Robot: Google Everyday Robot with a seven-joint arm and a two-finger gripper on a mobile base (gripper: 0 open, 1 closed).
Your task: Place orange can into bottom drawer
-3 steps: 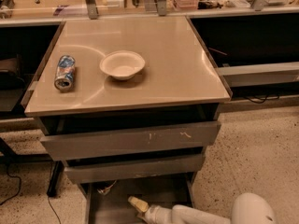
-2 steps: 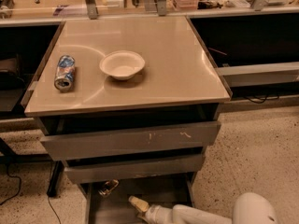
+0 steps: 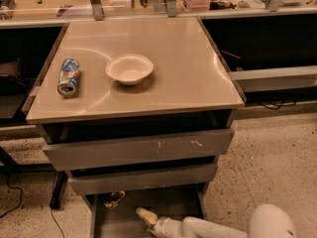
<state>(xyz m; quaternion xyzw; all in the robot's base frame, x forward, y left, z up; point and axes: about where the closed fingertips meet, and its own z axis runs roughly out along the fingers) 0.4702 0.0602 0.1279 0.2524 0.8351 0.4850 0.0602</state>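
The claw (image 3: 144, 214) sits low over the bottom drawer (image 3: 178, 202), at the end of a white arm (image 3: 203, 228) that reaches in from the lower right. Only a yellowish finger shows, lengthwise, pointing up and left, with part of the other below it. I cannot tell whether it is spread or pressed together, and nothing is visibly held in it.

The orange can (image 3: 115, 198) lies up and to the left of the claw, near but apart from it. It is on the drawer floor by the back left corner, on its side, its long axis slanting from lower left to upper right. By this it looks already inside the drawer, so any coming move seems to turn on that gap: the claw would push further in, up and left toward the can.

The can's far end is tucked under the middle drawer (image 3: 143, 178) and is hard to make out. The bottom drawer's front edge is cut off.

Above, the desk (image 3: 188, 58) carries a bowl (image 3: 129, 68) and a crushed can (image 3: 68, 77).
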